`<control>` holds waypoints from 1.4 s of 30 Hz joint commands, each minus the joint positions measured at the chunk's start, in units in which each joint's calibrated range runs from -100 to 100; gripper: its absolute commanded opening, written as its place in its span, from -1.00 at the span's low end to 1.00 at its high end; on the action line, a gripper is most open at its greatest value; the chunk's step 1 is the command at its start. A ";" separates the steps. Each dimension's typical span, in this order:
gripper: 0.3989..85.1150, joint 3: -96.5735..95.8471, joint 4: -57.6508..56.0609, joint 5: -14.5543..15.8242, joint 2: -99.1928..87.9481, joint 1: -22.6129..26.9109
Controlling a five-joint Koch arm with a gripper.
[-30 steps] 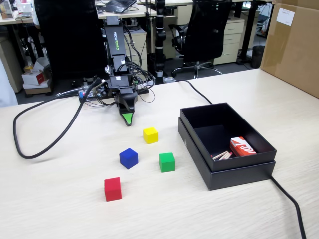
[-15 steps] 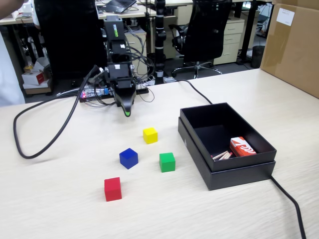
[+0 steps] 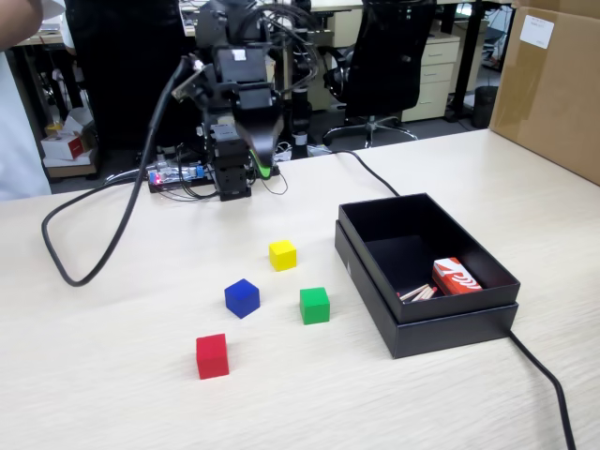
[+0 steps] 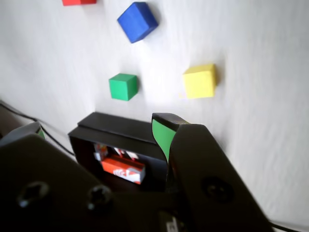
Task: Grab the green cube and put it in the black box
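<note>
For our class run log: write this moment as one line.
hand: raised above table, empty | green cube: on table beside black box | step: grasp not begun

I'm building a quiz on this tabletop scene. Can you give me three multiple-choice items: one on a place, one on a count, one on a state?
1. Where is the green cube?
A. in the black box
B. on the table beside the box
C. in the tool

2. How many cubes lie on the table?
A. two
B. four
C. six

3. What does the tool hold?
A. nothing
B. the yellow cube
C. the blue cube

Key: B, the cube sits left of the box in the fixed view; B, the fourth is the red cube; A, it hangs raised, clear of all cubes.
</note>
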 commanded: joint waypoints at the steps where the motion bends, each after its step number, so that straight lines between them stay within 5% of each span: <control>1: 0.05 9.36 -0.13 0.54 12.65 0.78; 13: 0.05 28.22 3.33 3.52 51.67 1.71; 27: 0.05 29.40 8.34 3.96 62.34 2.34; 31: -0.18 30.03 8.60 3.86 64.40 2.34; 42: -0.26 30.21 8.77 3.08 66.70 1.12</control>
